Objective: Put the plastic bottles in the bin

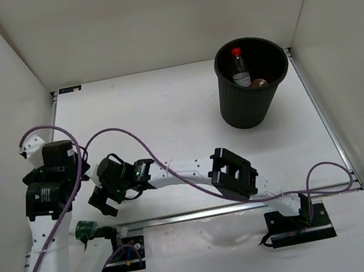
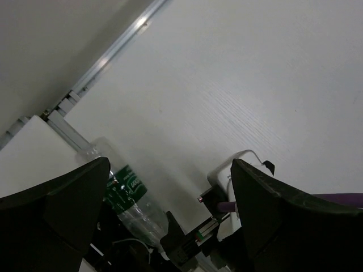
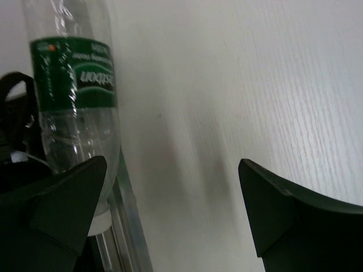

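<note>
The green label (image 3: 74,73) on the clear bottle (image 3: 79,136) bears white lettering, upside down and unreadable.

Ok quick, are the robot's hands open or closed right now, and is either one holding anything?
Left gripper: open, holding nothing.
Right gripper: open, holding nothing.

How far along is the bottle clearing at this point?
Done: a red-capped bottle and an orange one are in the bin. In hand: nothing; the left tool and right tool are both open and empty. Left: the green-labelled bottle, lying by the near rail in front of both tools, not yet binned.
</note>
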`<state>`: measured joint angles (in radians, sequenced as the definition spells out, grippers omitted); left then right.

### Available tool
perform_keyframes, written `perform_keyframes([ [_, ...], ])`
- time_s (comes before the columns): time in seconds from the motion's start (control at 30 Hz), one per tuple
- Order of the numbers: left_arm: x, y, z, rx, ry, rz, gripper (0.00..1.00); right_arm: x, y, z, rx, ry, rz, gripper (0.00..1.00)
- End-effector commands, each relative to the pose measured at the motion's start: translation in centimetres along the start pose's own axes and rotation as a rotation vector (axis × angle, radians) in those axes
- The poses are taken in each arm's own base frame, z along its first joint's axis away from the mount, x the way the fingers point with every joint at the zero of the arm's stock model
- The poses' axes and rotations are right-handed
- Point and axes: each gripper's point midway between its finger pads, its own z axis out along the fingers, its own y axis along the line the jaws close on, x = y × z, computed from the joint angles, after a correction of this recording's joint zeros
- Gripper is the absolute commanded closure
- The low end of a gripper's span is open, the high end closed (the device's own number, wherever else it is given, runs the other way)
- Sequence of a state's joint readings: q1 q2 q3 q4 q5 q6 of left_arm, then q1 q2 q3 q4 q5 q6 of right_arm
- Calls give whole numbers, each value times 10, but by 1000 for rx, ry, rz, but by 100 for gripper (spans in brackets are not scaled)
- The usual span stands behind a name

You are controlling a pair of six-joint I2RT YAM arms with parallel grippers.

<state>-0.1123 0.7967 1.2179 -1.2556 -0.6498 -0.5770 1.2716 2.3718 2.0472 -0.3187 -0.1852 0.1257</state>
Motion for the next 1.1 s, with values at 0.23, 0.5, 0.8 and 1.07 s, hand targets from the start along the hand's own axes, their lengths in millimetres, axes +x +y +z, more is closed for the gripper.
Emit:
perform_keyframes([
  [0.23, 62, 3, 13, -51, 260, 4, 2, -10, -154, -118, 311, -41, 143, 1],
  [0.5, 143, 3, 23, -118, 431, -246, 1, 12, -283, -273, 572, -146, 363, 1],
  [0.8, 178, 18, 42, -273, 518, -268, 2, 28, -337, -423, 740, -281, 531, 1],
  [1.07, 204, 18, 67, -348, 559, -269, 2, 31, -348, -499, 932, -308, 512, 1],
])
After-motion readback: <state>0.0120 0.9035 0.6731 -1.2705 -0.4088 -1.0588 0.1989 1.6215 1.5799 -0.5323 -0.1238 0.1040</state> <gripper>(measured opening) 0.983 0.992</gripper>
